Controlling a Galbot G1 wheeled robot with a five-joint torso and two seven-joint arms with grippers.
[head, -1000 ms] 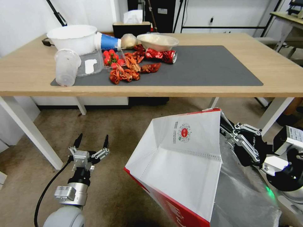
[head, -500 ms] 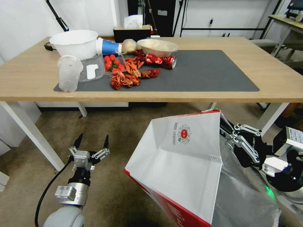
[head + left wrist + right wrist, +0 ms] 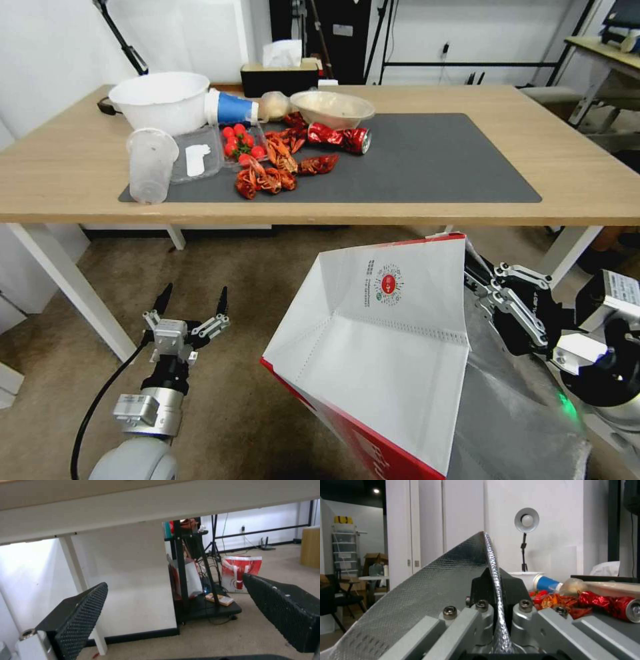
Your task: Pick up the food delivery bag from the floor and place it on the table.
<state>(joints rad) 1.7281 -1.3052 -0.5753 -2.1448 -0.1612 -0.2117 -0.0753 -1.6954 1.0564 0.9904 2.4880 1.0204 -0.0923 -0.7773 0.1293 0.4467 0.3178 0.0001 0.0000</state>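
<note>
The lower end of the food delivery bag (image 3: 380,353) is cut off by the bottom of the head view, so whether it is clear of the floor (image 3: 253,280) cannot be confirmed there. The bag sits tilted at the robot's right front, short of the table (image 3: 587,180), white face up, red side along its lower edge, round red logo near the top. Its foil-lined inside is partly hidden behind the right arm, and any contents are not visible.

The right gripper (image 3: 481,285) reaches in from the right and meets the bag's upper rim. In the right wrist view the dark fingers (image 3: 513,590) are pressed together on the thin foil edge (image 3: 493,580), which stands between them.

The left gripper (image 3: 193,299) is held low at the robot's left front, above the carpet, pointing toward the table. Its two black fingers are spread wide with nothing between them; in the left wrist view one textured pad (image 3: 80,615) stands well apart from the other.

On the tabletop a dark grey mat (image 3: 427,160) carries a clear plastic cup (image 3: 151,167), an open clear tray (image 3: 195,153), red crayfish (image 3: 267,175), cherry tomatoes (image 3: 239,139) and a crushed red can (image 3: 340,137). Behind them stand a white bowl (image 3: 160,100), a blue paper cup (image 3: 230,107) on its side and a shallow clear bowl (image 3: 332,107). What the bowls hold cannot be made out.
</note>
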